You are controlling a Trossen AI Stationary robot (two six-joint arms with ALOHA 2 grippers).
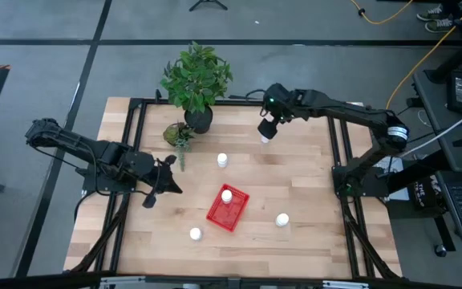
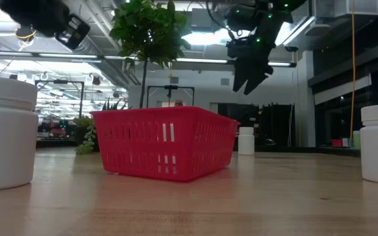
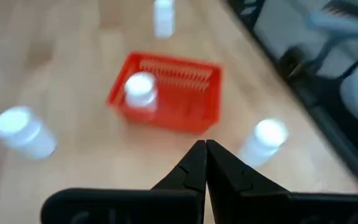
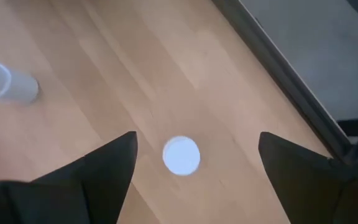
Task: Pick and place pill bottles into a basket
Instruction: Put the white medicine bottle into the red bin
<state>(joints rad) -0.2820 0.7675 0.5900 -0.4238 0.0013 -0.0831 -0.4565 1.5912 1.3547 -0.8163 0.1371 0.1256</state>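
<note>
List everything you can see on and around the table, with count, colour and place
pill bottles: five visible, white; one in the basket, one under the right gripper, three loose on the table
basket: one, red, table centre
potted plant: one, green in a dark pot, far edge
small plant: one, green, beside the pot
table: one, light wood
left gripper: shut, left of basket
right gripper: open, above a far bottle

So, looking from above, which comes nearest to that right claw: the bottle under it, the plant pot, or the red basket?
From the right gripper:
1. Pill bottle, directly beneath it.
2. Plant pot, along the table's far edge.
3. Red basket, mid-table, toward the near side.
</note>
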